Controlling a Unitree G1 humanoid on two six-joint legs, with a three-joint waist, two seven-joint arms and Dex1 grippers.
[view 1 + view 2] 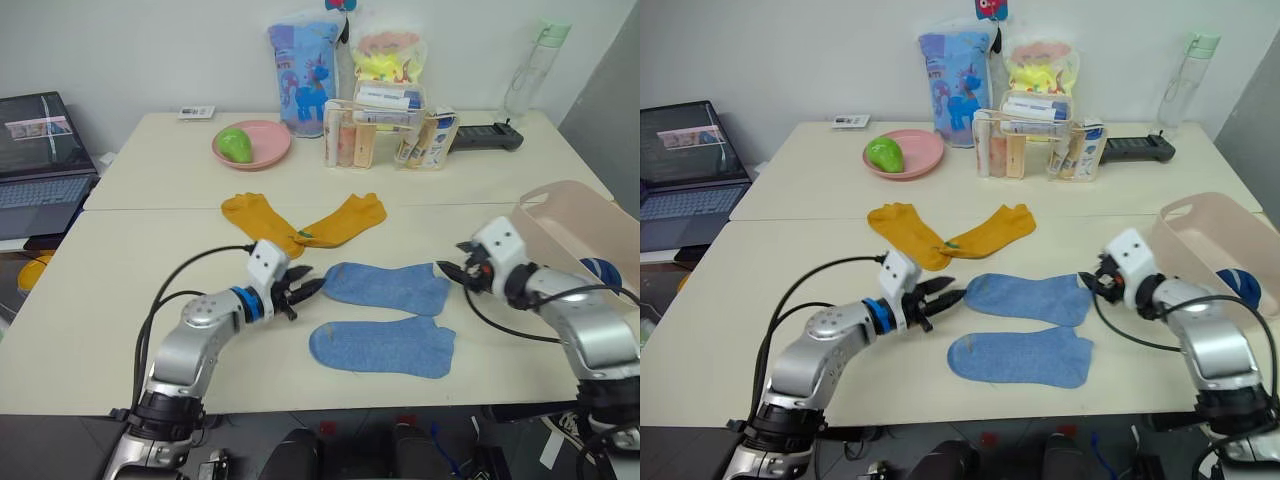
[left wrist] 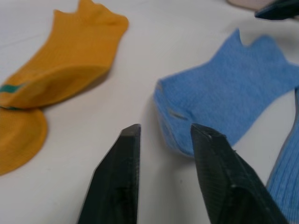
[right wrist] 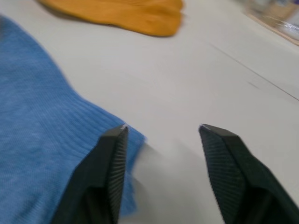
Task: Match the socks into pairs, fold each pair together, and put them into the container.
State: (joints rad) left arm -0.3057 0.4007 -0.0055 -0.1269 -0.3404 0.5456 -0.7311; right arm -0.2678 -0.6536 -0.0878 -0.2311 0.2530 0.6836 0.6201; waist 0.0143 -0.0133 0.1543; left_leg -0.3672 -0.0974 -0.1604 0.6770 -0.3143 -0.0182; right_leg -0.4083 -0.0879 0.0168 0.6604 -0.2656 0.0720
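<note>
Two light blue socks lie flat mid-table, one (image 1: pixel 388 286) behind the other (image 1: pixel 382 347). Two mustard yellow socks (image 1: pixel 300 224) lie in a V behind them. My left gripper (image 1: pixel 307 290) is open, its tips just short of the rear blue sock's left end (image 2: pixel 187 140). My right gripper (image 1: pixel 450 270) is open at that sock's right end, one finger over the edge (image 3: pixel 117 140). The pink-beige container (image 1: pixel 570 225) stands at the right with a dark navy bundle (image 1: pixel 598 271) inside.
At the back stand a pink plate with a green fruit (image 1: pixel 251 145), a clear organizer of bottles (image 1: pixel 385 130), bags, a clear bottle (image 1: pixel 534 70) and a black remote (image 1: pixel 487 137). A laptop (image 1: pixel 40 165) sits at the left.
</note>
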